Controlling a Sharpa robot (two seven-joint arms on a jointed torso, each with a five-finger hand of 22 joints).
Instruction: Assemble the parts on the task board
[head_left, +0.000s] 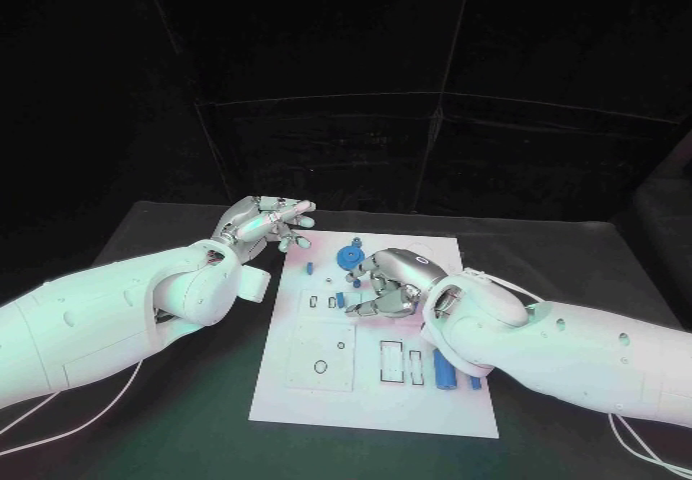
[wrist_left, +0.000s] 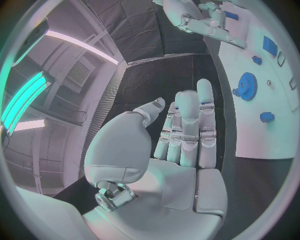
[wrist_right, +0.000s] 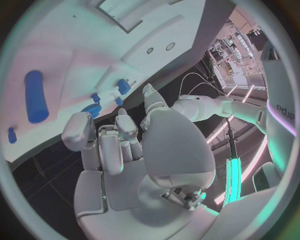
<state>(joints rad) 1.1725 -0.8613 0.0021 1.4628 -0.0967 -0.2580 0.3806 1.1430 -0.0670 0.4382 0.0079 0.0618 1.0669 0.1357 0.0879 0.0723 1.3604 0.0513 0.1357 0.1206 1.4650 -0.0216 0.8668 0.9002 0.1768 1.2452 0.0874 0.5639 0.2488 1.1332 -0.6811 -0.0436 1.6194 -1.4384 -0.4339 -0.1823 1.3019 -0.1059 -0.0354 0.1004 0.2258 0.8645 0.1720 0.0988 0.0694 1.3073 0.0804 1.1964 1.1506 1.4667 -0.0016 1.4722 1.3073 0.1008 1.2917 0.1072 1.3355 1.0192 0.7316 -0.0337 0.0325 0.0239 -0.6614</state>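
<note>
fingers of both hands, left hand (wrist_left: 181, 150) and right hand (wrist_right: 125, 150), hold nothing.

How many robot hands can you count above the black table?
2. The left robot hand is at the task board's far left corner; the right robot hand is over the board's middle.

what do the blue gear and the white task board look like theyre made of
Blue gear: probably moulded or printed plastic, matte, uniform saturated colour with no metallic glint. Task board: a flat rigid white sheet, likely plastic or painted panel, smooth low-sheen surface with cut recesses; cannot tell which.
</note>
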